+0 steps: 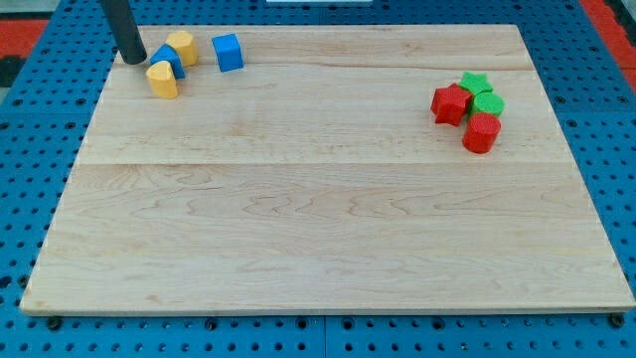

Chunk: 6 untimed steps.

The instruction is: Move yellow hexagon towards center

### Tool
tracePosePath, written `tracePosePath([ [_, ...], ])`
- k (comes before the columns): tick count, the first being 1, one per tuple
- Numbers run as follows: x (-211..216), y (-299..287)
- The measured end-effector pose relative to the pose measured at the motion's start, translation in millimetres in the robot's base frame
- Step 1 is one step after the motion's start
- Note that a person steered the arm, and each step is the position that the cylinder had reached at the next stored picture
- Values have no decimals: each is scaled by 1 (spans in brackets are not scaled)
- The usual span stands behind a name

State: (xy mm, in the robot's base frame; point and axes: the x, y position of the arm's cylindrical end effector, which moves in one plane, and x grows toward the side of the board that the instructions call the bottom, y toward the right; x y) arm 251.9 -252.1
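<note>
The yellow hexagon [183, 47] sits near the board's top left corner, touching a blue block [167, 60] of unclear shape. A second yellow block [162, 80], rounded, lies just below them. A blue cube [228, 52] stands a little to the view's right of the hexagon. My tip [132, 60] rests on the board just left of the blue block, left of the hexagon.
At the view's right, a red star [450, 103], a green star [475, 83], a green block [487, 104] and a red cylinder [481, 132] sit clustered together. The wooden board [328, 219] lies on a blue pegboard.
</note>
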Motion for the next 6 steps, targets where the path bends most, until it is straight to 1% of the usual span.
tracePosePath([
  [1,-13,15],
  [2,-16,55],
  [3,-22,78],
  [4,-36,87],
  [5,-25,121],
  [6,43,146],
])
